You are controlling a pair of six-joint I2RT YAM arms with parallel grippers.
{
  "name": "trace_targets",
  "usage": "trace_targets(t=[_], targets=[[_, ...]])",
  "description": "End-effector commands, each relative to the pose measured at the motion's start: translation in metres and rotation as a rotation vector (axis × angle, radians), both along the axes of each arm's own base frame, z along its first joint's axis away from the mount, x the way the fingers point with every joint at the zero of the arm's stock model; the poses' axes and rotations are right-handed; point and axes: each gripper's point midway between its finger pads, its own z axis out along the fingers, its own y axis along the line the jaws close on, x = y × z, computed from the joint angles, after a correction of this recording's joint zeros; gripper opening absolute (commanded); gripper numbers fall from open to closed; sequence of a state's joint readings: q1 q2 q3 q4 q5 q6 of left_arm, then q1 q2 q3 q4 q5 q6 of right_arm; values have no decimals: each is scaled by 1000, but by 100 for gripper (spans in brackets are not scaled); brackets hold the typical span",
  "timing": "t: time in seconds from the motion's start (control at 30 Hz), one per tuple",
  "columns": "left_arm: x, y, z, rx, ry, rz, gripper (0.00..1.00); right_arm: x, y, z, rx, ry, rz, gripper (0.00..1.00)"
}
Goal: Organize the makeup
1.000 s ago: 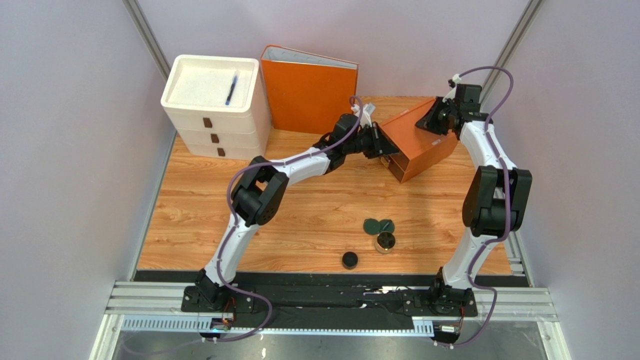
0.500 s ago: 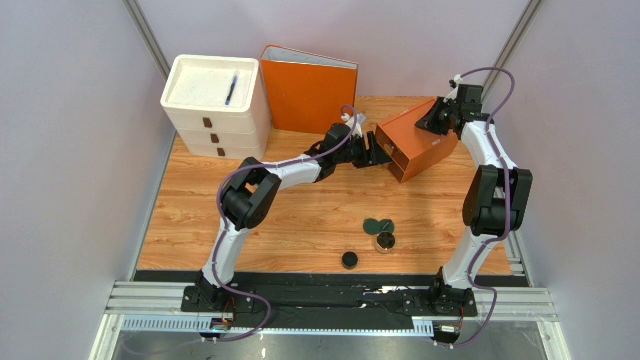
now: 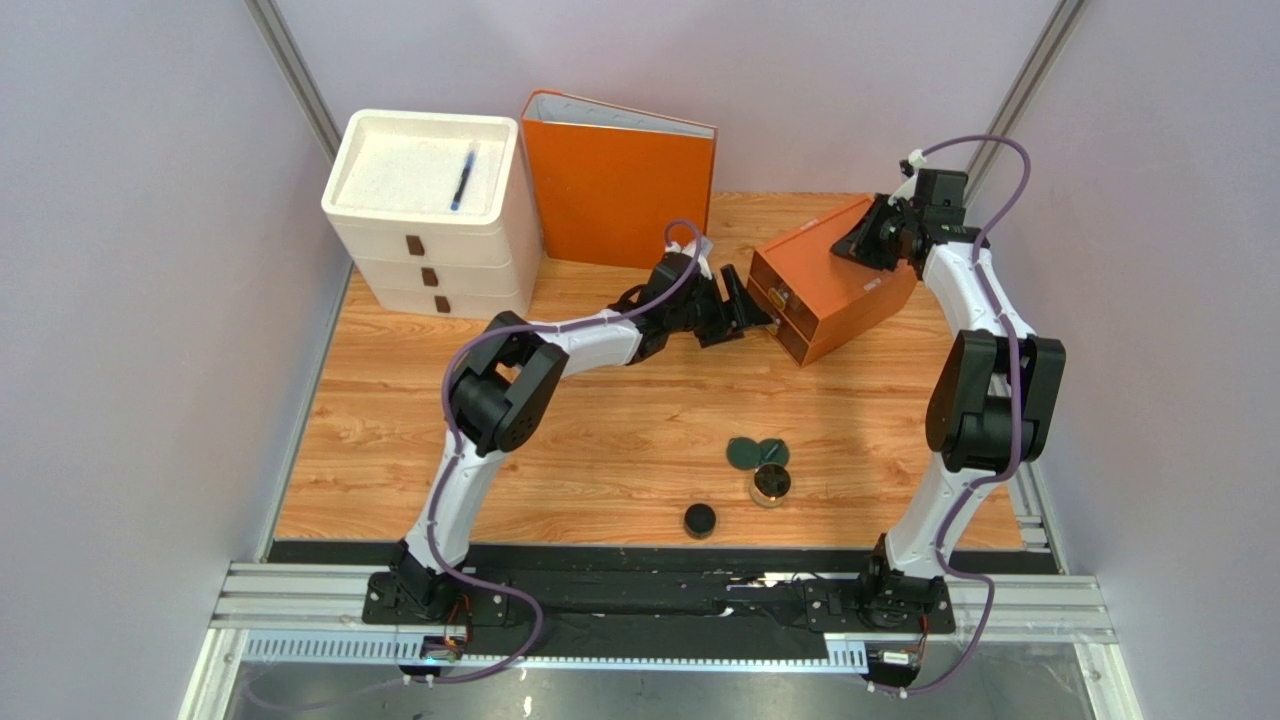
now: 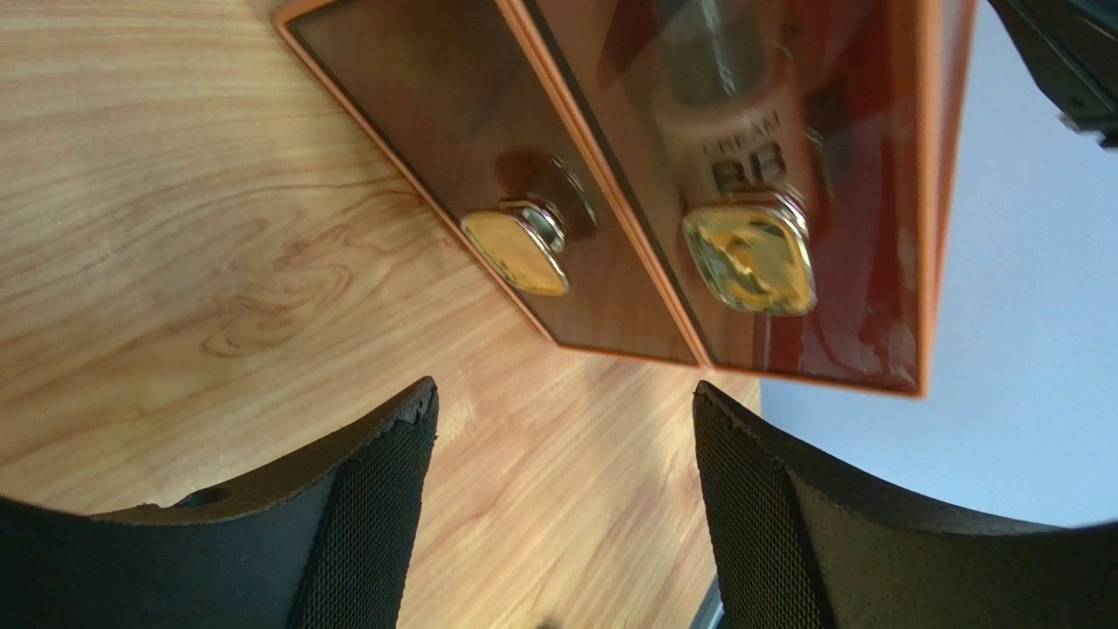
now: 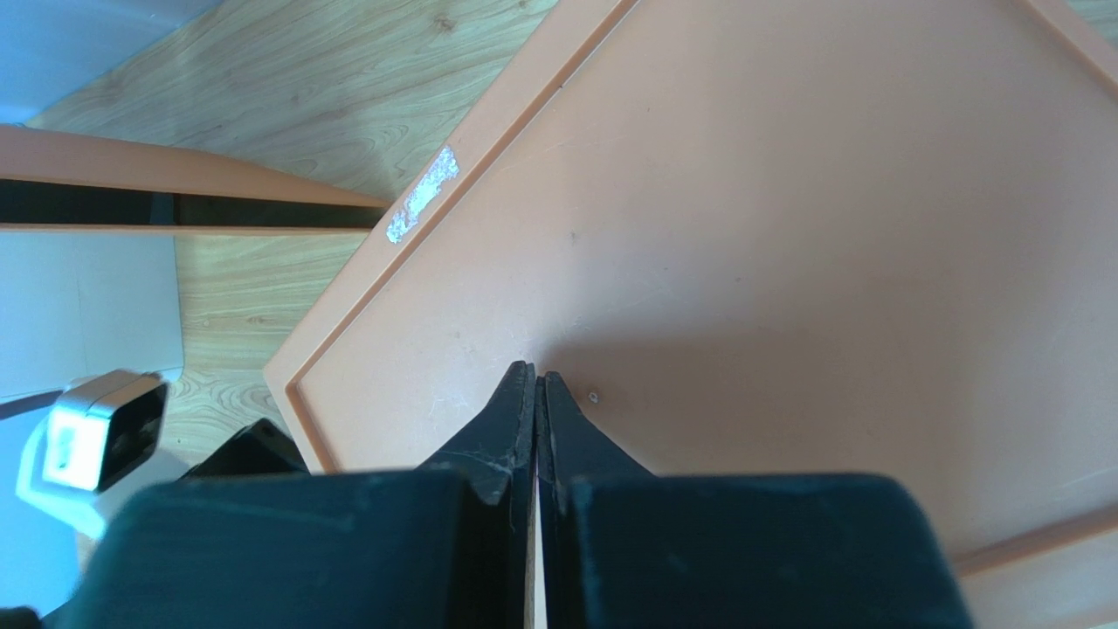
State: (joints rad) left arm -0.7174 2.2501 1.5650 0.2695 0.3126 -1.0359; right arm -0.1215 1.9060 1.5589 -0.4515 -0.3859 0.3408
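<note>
Three pieces of makeup lie on the near table: a dark green twin-disc compact (image 3: 757,450), a small gold-rimmed jar (image 3: 771,482) and a black round pot (image 3: 700,519). An orange drawer box (image 3: 834,293) stands at the back right. My left gripper (image 3: 739,308) is open just left of its front, holding nothing. In the left wrist view the open left gripper (image 4: 564,433) faces two gold knobs (image 4: 518,249) (image 4: 748,256), and a beige bottle (image 4: 742,131) shows through the upper drawer front. My right gripper (image 5: 538,380) is shut, tips resting on the box top (image 5: 787,236).
A white three-drawer unit (image 3: 428,210) stands at the back left with a blue pen (image 3: 463,177) on top. An orange binder (image 3: 619,173) stands upright beside it, close behind the left arm.
My left gripper has opened, let go at the drawer front and drawn back to the left, away from the box. The right arm has not moved.
</note>
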Motion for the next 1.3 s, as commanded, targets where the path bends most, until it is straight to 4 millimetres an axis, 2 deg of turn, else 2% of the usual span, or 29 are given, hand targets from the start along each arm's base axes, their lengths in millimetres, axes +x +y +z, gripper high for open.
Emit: trace_targets(t=[0.0,0.13,0.3,0.33,0.43,0.47,0.57,0.67,0.77,0.83,0.87,0.9,1.03,1.13,1.17,1.2,1.27], targets=[[17,-11,9,-20,32,40,76,-99,3,-131,-35,550,5,0],[25,-15,0,10,58,57,76,-98,3,-131,-31,551,4,0],[33,-21,-2,24,67,69,76,-98,3,-131,-27,549,5,0],[33,-21,-10,44,72,68,76,-98,3,-132,-28,551,3,0],[33,-26,-15,77,71,62,75,-99,3,-132,-26,554,4,0],[26,-26,-23,112,98,53,75,-99,3,-132,-26,554,4,0],[25,-31,-27,131,94,42,71,-98,2,-131,-26,549,1,0],[23,-35,-36,149,110,46,61,-99,1,-132,-22,552,-3,0],[19,-36,-48,182,137,35,32,-99,0,-131,-21,550,-5,0],[19,-38,-48,203,115,16,22,-99,-1,-130,-20,549,-8,0],[17,-36,-51,227,119,7,16,-99,-1,-130,-20,549,-8,0],[19,-35,-50,247,97,-4,15,-99,-2,-129,-23,548,-9,0],[14,-21,-53,321,79,-20,14,-99,-3,-128,-28,544,-8,0],[7,-1,-61,366,107,-9,14,-99,-4,-128,-25,545,-15,0],[2,10,-75,389,139,-6,14,-99,-3,-128,-21,547,-14,0],[1,13,-67,378,126,-10,14,-98,-3,-129,-21,546,-12,0],[-4,29,-72,406,148,6,14,-98,-3,-129,-18,545,-14,0]])
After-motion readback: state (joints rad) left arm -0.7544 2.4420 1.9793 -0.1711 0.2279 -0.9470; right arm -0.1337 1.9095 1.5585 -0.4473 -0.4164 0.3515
